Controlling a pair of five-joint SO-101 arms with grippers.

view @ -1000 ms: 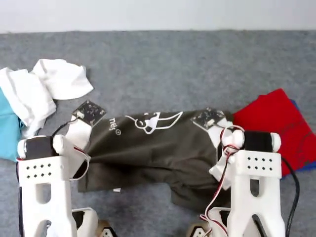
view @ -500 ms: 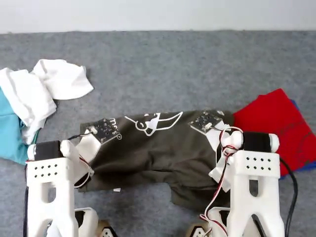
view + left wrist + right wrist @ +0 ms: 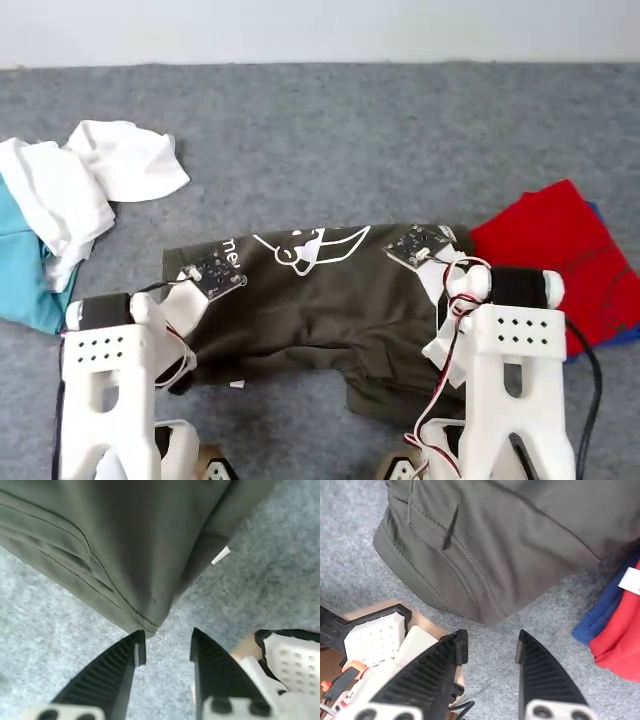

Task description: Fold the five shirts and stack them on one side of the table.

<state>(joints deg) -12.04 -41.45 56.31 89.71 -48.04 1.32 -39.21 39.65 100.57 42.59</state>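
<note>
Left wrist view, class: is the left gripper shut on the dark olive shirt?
No: the left gripper stands open, grey carpet showing between its jaws, and the hem of the dark olive shirt lies free at their tips.

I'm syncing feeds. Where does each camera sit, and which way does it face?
High view: above the carpet, looking down; left arm and right arm flank the dark shirt.
Left wrist view: on that arm, facing down past the open left tool at the shirt's edge.
Right wrist view: likewise past the open right tool; shares the red shirt with the high view.
</note>
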